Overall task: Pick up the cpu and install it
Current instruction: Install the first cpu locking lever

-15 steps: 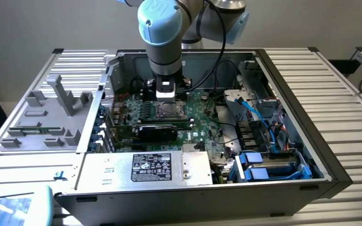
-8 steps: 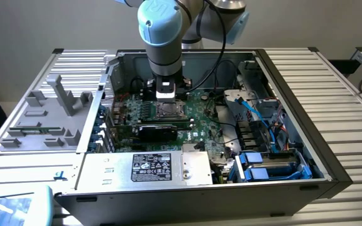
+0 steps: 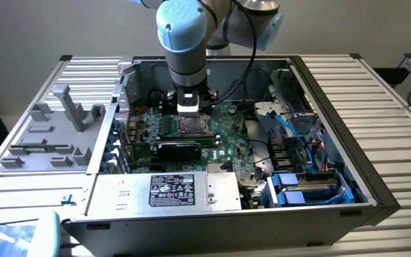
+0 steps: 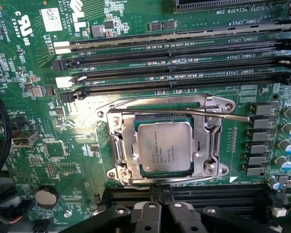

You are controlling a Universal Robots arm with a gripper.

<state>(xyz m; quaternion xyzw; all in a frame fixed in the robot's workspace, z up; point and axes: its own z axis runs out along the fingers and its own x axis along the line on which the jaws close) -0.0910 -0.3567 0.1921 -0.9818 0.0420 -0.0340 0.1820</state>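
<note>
Exterior view: my arm (image 3: 185, 48) reaches down from above into an open computer case (image 3: 334, 176) that lies on a ribbed metal table (image 3: 384, 101). My gripper (image 3: 189, 111) hangs over the green motherboard (image 3: 227, 134), just beyond the socket frame (image 3: 190, 127) near the board's middle. A silver box with a label (image 3: 173, 190) sits along the case's near wall. Blue cables (image 3: 291, 134) run along the exterior view's right side of the case. A grey moulded fixture (image 3: 48, 134) rests on the table at the exterior view's left, outside the case.

Wrist view: the cpu (image 4: 165, 148) lies flat inside the metal socket frame (image 4: 115, 145), its silver top facing up with faint printed text. A thin lever rod (image 4: 184, 112) crosses the frame between the cpu and the rows of memory slots (image 4: 160, 60). A coin cell (image 4: 46, 196) sits on the board well apart from the socket. My gripper (image 4: 163, 212) shows as two dark fingers (image 4: 146, 216) pressed together with nothing between them, clear of the cpu and level with the socket's edge.
</note>
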